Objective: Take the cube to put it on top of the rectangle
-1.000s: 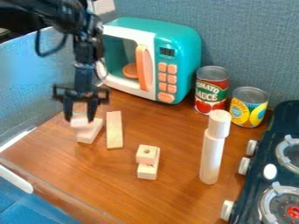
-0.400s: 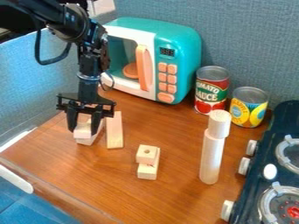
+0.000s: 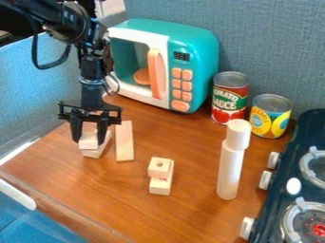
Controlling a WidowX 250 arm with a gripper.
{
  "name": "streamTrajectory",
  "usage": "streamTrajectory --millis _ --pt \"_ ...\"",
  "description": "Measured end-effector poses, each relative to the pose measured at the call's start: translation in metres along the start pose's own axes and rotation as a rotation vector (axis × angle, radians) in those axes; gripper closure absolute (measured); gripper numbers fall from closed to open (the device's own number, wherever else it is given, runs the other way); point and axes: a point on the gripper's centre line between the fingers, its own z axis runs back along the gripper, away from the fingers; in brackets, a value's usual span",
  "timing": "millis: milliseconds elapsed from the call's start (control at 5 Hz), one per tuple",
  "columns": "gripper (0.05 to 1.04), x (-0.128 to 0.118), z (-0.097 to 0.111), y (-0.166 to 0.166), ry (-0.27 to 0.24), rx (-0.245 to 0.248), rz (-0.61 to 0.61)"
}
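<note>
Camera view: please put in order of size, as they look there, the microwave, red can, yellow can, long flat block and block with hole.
1. Microwave
2. Red can and yellow can: they look alike, and the yellow one stands nearer, so I cannot rank them
3. Long flat block
4. Block with hole

Stove (image 3: 286,163) cut off right, block (image 3: 88,138) partly behind claw (image 3: 89,142)

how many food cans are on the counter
2: a red-labelled can beside the toy microwave, and a yellow-labelled can between that one and the toy stove.
</note>
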Motion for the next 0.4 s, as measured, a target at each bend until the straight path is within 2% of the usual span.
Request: streamTrajectory --millis 400 --pt "0.525 0.0121 0.0106 0.0049 -0.026 -0.03 0.014"
